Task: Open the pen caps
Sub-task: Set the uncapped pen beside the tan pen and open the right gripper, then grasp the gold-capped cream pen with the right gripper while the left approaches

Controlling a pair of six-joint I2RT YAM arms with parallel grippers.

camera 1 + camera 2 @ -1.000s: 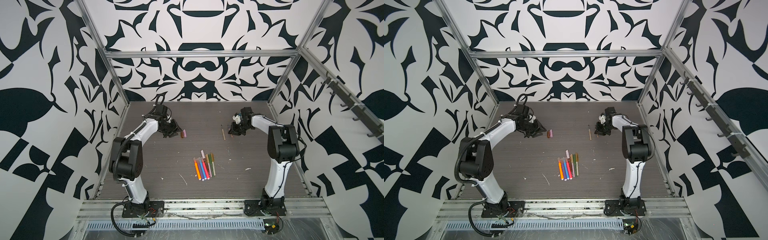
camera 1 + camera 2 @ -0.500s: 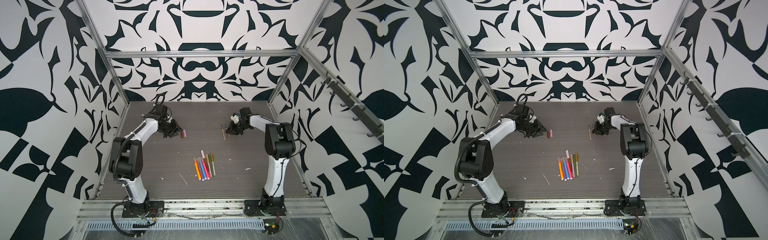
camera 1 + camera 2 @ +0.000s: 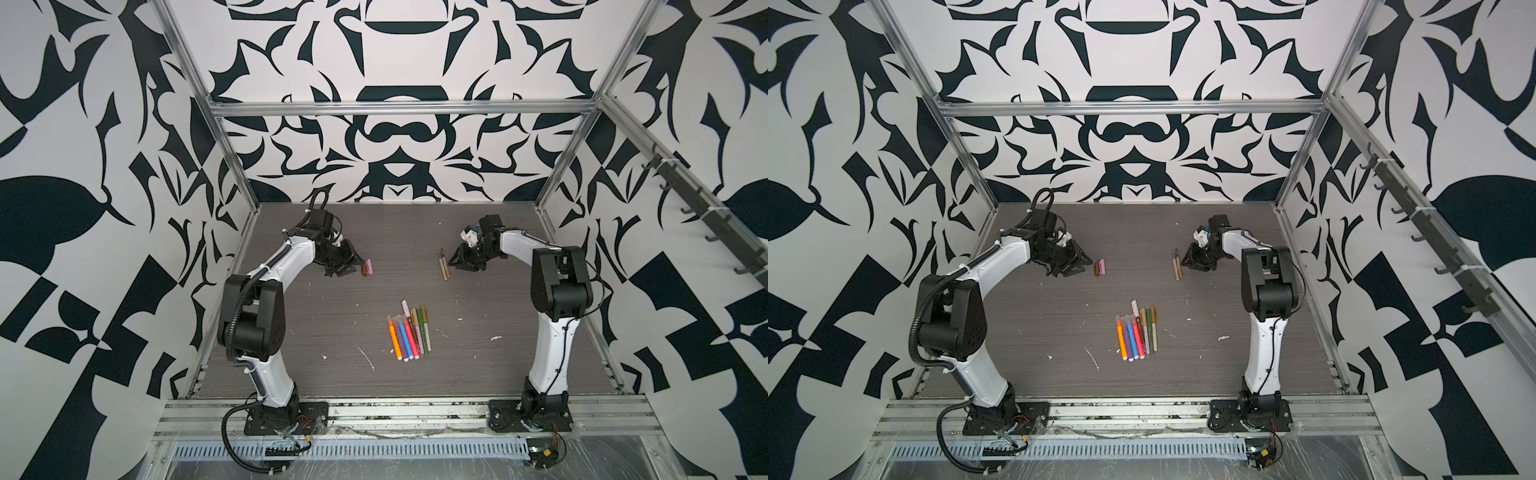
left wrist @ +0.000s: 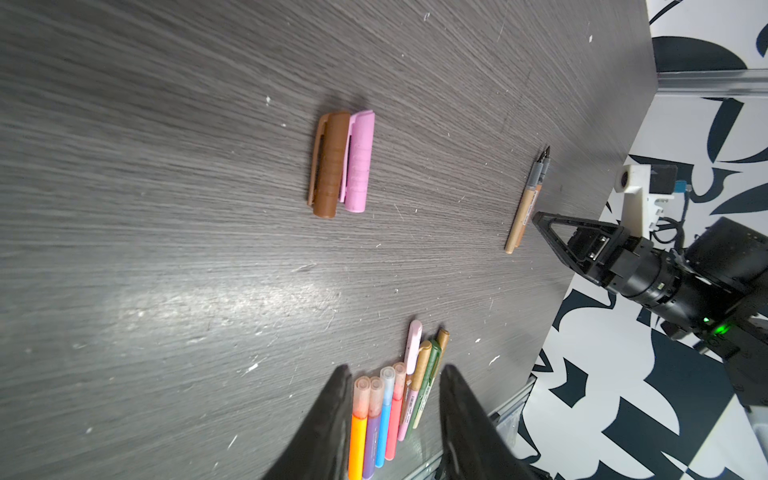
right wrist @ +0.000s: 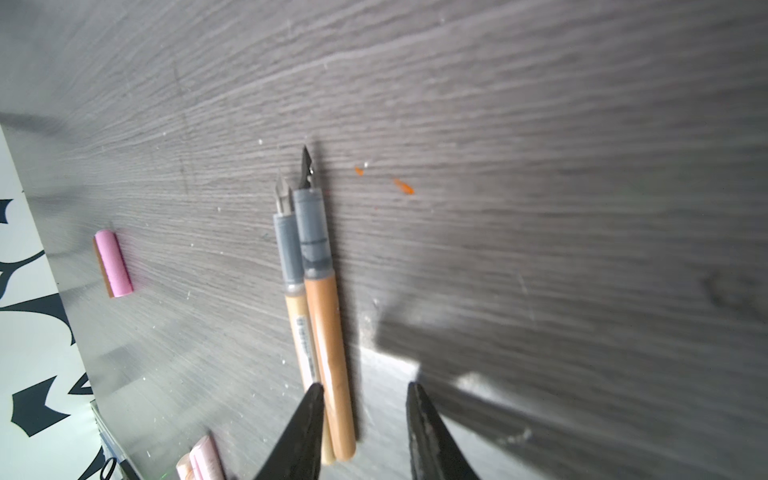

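Right gripper part-open, empty; two uncapped pens paired, one just inside finger. Left gripper part-open, empty; brown cap, pink cap touching ahead of tips. Likely deliberate sorting.

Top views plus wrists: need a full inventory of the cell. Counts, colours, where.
Loose caps: two, brown and pink, side by side and touching, just left of table centre by the left arm.
Uncapped pens: two, pale tan and orange-brown, grey grips, nibs bare, side by side, just right of table centre.
Capped pens: four thick (orange, purple, blue, pink) plus about four thin (pale pink, tan, green, brown), bunched mid-table; thin count unclear.
Table: one, dark grey woodgrain, white flecks.
Hook rail: one, dark, right wall.
Left fingers: two, black, apart, nothing between.
Right fingers: two, black, apart; orange-brown pen's end lies between, gap wider than the pen.
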